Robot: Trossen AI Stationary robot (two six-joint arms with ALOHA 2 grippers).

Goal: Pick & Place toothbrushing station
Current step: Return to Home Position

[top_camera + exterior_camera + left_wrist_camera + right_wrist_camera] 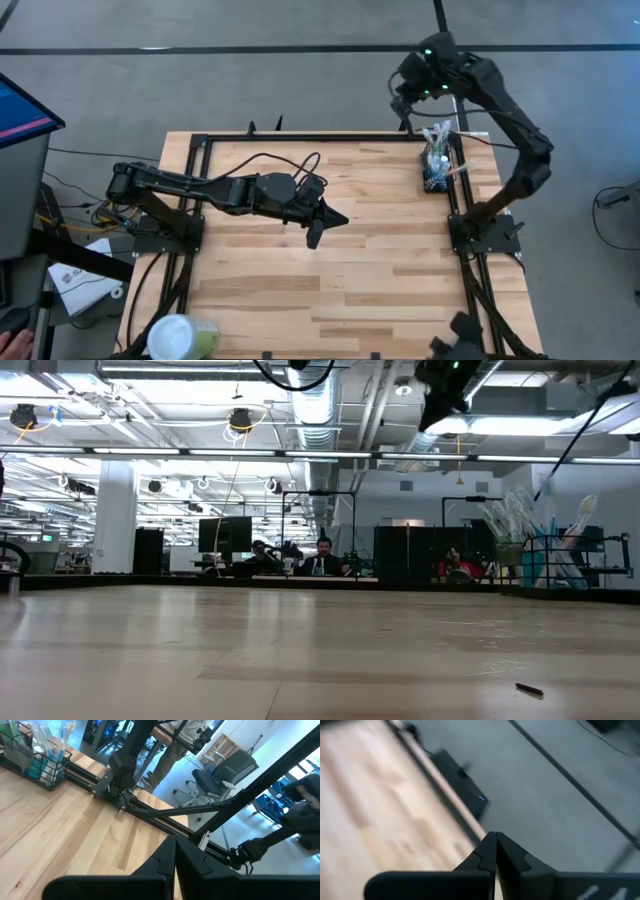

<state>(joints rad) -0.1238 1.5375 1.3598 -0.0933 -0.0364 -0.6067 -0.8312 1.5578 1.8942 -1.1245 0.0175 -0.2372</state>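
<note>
1. At the lower-left corner of the worktop (pixel 330 290) in the high view, a pale-green cup (pixel 182 337) with a white lid stands on its own, well apart from everything else.
2. Farther right, the left arm is stretched out high above the middle of the boards. The left gripper (pixel 318 226) is over bare wood near the centre. Its wrist view shows the fingers pressed together at the tips, pinching nothing (pixel 175 840).
3. Near the far right corner, just beside the right-hand black rail (pixel 452 195), stands the toothbrushing station (pixel 437 165), a dark wire holder.
   - It sits upright on the worktop.
   - Seen from above, its long axis runs along the rail.
   - The toothbrushes (pixel 440 133) stick up out of it and fan out at the top, as the low view shows (pixel 545 550).
   - Neither gripper touches it.
4. Above and a little beyond that corner, the right arm is folded high. The right gripper (pixel 407 112) hangs over the worktop's far edge, apart from the station. Its wrist view shows the fingers closed against each other and empty (pixel 495 836), with grey floor (pixel 560 785) beneath.
</note>
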